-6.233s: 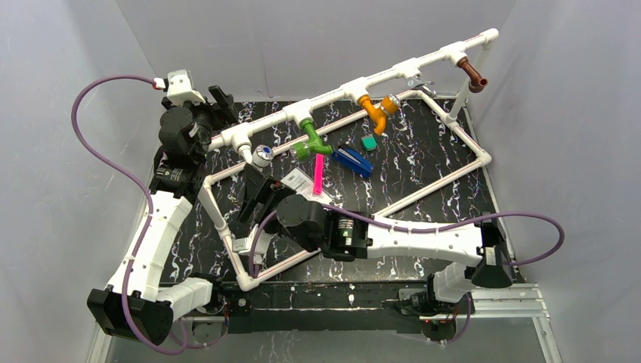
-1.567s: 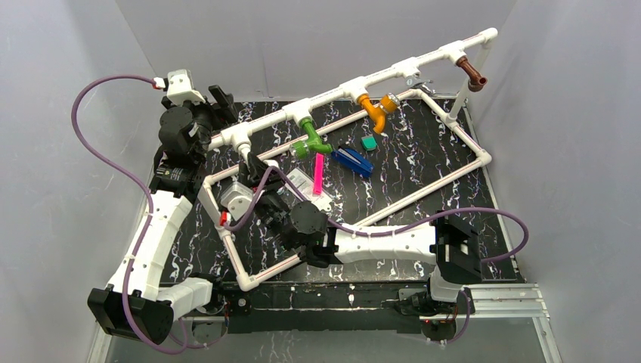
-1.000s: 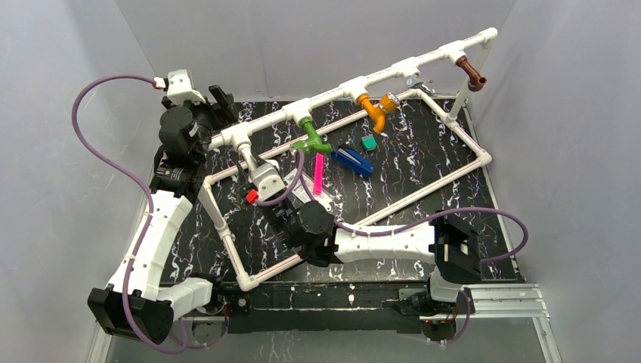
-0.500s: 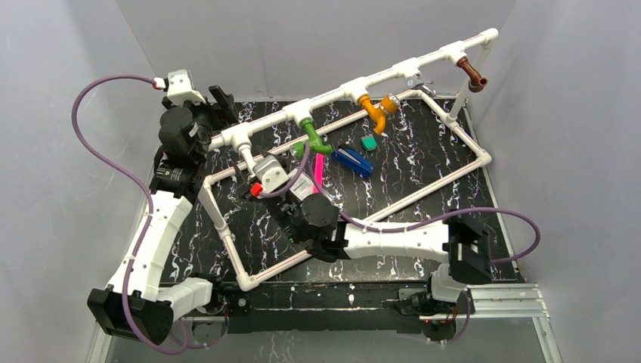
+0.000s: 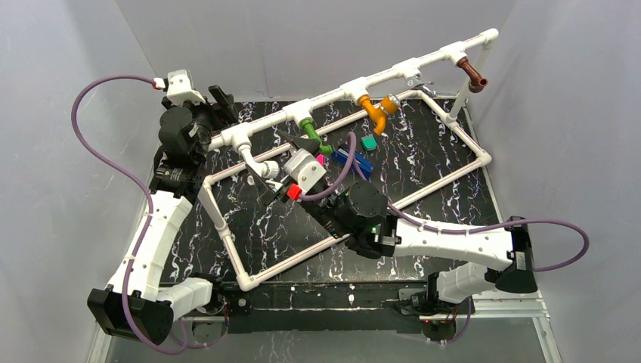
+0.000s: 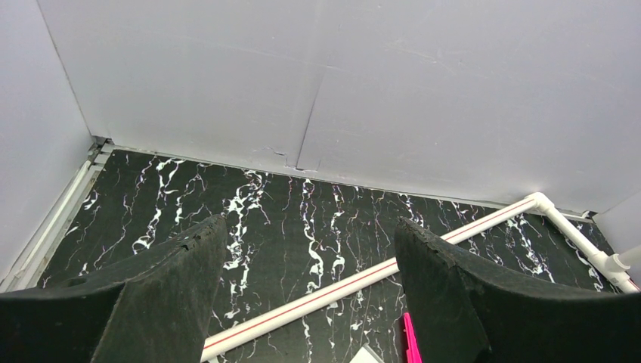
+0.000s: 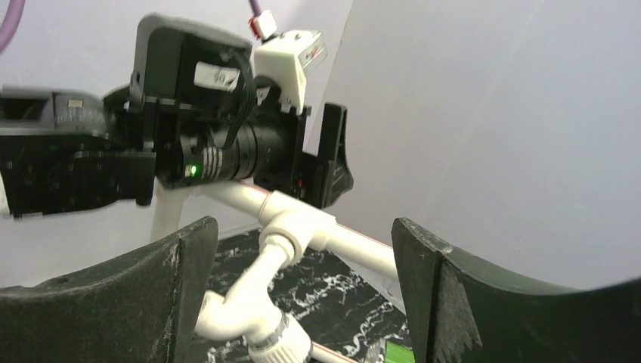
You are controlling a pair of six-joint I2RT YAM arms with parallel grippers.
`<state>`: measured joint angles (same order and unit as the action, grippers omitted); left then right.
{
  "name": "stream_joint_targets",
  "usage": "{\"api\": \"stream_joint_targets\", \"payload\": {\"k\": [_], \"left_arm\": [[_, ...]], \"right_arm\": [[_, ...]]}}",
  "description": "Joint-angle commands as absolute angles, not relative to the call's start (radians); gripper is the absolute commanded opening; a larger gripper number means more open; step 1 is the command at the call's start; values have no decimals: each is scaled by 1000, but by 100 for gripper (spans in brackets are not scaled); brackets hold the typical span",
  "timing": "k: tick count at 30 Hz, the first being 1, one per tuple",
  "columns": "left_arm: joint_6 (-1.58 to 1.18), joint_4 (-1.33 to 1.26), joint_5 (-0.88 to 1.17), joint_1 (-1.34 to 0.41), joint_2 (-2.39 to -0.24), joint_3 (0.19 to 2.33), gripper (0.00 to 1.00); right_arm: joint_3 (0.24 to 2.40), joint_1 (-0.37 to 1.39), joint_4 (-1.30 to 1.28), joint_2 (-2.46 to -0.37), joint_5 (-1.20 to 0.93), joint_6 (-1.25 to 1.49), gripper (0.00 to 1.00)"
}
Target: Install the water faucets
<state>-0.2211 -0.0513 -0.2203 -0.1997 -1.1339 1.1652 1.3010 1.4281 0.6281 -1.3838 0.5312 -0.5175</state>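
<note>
The white faucet point(image 5: 258, 165) hangs from the leftmost tee point(image 5: 240, 138) of the raised pipe frame. The green faucet point(image 5: 310, 133), orange faucet point(image 5: 376, 110) and brown faucet point(image 5: 473, 75) hang from tees further right. My right gripper point(image 5: 293, 145) is open, just right of the white faucet and apart from it. In the right wrist view the white faucet point(image 7: 253, 306) and its tee point(image 7: 298, 223) show between the spread fingers point(image 7: 446, 302). My left gripper point(image 5: 219, 98) is open and empty at the back left, by the frame's left end; its fingers point(image 6: 453, 295) stand wide apart.
The white pipe frame's lower rectangle point(image 5: 442, 181) lies on the black marbled table. A flat blue piece point(image 5: 353, 161), a small green block point(image 5: 369, 142) and a pink stick point(image 5: 320, 159) lie inside it. The pink stick point(image 6: 410, 340) also shows in the left wrist view. Grey walls enclose the table.
My right gripper has let go of the white faucet and drawn back to the right. The faucet stays hanging on its tee. The left arm has not moved.
</note>
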Motion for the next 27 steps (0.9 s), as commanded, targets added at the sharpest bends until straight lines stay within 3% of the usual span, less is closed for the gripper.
{"api": "stream_joint_targets", "payload": {"k": [1, 11, 27], "left_arm": [[-219, 290, -221, -189, -1243, 1023, 79], [-225, 290, -222, -188, -1255, 1024, 79], [-259, 275, -221, -188, -1247, 1046, 79]], "right_arm": [[1242, 1427, 536, -1338, 476, -612, 92], [1123, 1428, 350, -1179, 421, -586, 99], [908, 1427, 108, -947, 719, -189, 99]]}}
